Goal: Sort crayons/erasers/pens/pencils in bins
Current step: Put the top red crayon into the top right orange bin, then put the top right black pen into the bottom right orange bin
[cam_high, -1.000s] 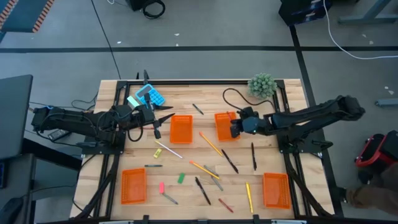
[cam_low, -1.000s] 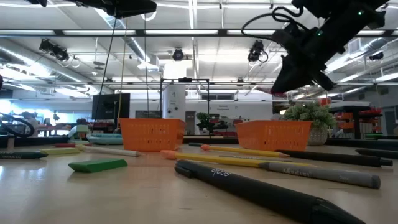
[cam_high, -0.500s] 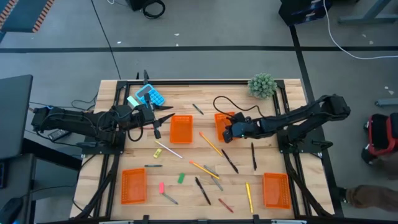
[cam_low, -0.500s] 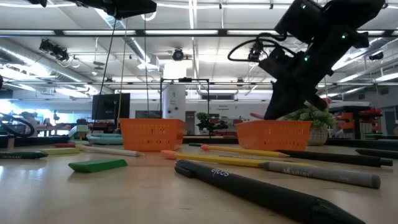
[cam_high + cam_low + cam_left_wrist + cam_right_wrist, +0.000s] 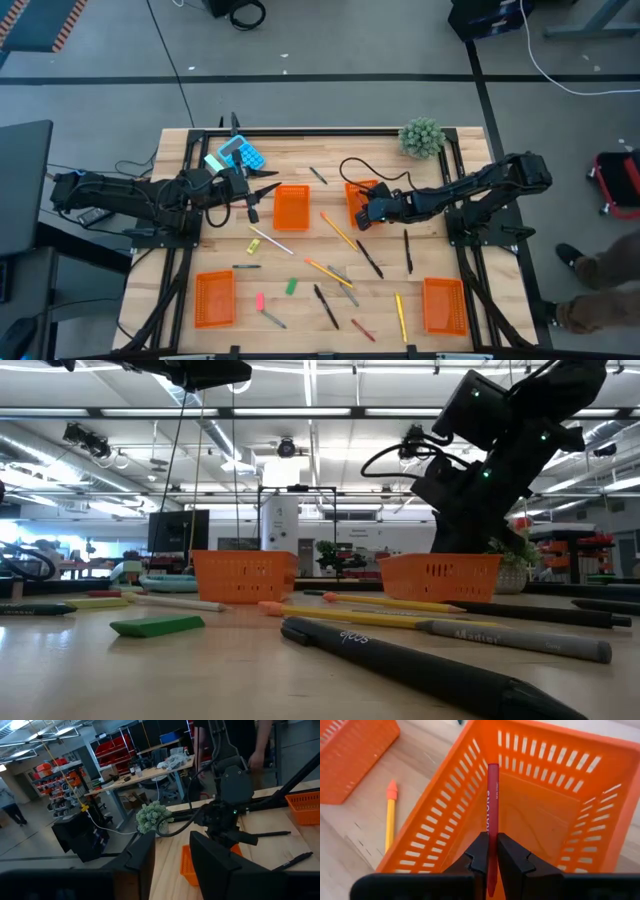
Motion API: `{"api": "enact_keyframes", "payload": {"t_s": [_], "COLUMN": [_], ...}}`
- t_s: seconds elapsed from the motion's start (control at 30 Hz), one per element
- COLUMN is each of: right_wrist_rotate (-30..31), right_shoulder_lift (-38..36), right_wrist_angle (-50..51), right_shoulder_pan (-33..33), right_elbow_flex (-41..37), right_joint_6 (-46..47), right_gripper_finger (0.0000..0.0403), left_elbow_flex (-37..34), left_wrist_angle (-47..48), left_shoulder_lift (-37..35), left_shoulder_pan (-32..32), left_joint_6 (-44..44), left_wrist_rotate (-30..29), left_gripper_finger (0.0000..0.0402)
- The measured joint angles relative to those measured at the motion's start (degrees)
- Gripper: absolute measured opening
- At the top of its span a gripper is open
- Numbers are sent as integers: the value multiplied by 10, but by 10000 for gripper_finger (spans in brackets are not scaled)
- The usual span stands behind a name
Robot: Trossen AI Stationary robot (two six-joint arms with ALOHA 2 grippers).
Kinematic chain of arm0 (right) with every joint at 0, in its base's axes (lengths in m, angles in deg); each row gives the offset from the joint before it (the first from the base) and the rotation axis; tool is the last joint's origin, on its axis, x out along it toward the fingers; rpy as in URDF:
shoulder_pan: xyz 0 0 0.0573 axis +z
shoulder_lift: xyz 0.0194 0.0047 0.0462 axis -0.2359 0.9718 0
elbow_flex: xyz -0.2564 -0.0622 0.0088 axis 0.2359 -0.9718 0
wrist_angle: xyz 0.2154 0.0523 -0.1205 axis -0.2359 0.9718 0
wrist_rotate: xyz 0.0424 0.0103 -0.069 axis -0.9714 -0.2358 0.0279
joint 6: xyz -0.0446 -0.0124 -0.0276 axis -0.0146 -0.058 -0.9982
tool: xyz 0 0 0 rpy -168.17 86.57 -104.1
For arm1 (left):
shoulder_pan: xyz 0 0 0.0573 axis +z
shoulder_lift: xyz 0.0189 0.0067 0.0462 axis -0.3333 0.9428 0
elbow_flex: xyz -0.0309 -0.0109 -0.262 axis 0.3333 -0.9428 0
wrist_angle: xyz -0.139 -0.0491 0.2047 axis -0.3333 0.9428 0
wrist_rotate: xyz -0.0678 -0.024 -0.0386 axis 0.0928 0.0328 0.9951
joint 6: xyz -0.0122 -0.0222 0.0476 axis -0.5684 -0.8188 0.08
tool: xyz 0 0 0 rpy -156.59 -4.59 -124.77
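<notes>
Crayon [image 5: 492, 815], red, is pinched between the right gripper [image 5: 488, 851] fingers [image 5: 479, 852], which are clamped on its lower part; most of its length sticks out fwd, pointing into the upper-right orange bin [image 5: 560, 805]. In the high view the right gripper [image 5: 368, 212] sits at that bin [image 5: 352, 192], near the surface's [image 5: 440, 255] middle, so the crayon is over/inside the bin mouth but not yet let go.

Risks, as I judge them:
- Crayon is held near one end only. If the fingers part while it's tilted, it may tip, hit the slotted wall and hop over the low rim onto the surface.
- Its tip looks close to the far wall; pushing fwd more could jam it in a slot or shove the light bin along the surface.
- Wrist is low over the rim; on pulling back a finger could catch the wall and drag or flip the bin.
- A pencil [image 5: 390, 815] w/ orange tip lies just beside the bin outside; a bin shove would nudge it.

Left gripper [image 5: 262, 193] waits by the other upper bin [image 5: 291, 207], fingers [image 5: 212, 862] apart, holding nothing.

Plenty of pens, pencils, erasers remain loose on the surface, so sorting is far from done.
</notes>
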State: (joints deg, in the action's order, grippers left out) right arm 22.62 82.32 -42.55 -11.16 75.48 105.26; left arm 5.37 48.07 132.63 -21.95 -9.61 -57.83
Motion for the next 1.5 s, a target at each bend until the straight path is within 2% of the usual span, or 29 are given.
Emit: {"api": "enact_keyframes", "payload": {"t_s": [0.5,0.63,0.9,1.2,1.5], "right_wrist_rotate": [30,33,65,65,58], "right_shoulder_lift": [0,0,-5,-12,-12], "right_wrist_angle": [-23,-36,-149,-162,-182], "right_shoulder_pan": [0,0,3,27,56], "right_elbow_flex": [0,0,0,0,0], "right_joint_6": [-24,-27,-102,-161,-160], "right_gripper_finger": [96,97,97,97,97], "left_elbow_flex": [0,0,0,-1,0], "left_wrist_angle": [-8,-8,-16,-55,-77], "left_shoulder_lift": [0,0,26,54,63], "left_shoulder_pan": [0,0,4,4,-1], "left_joint_6": [0,-4,0,0,0], "left_wrist_rotate": [0,0,0,0,0], "left_gripper_finger": [135,137,128,134,129]}}
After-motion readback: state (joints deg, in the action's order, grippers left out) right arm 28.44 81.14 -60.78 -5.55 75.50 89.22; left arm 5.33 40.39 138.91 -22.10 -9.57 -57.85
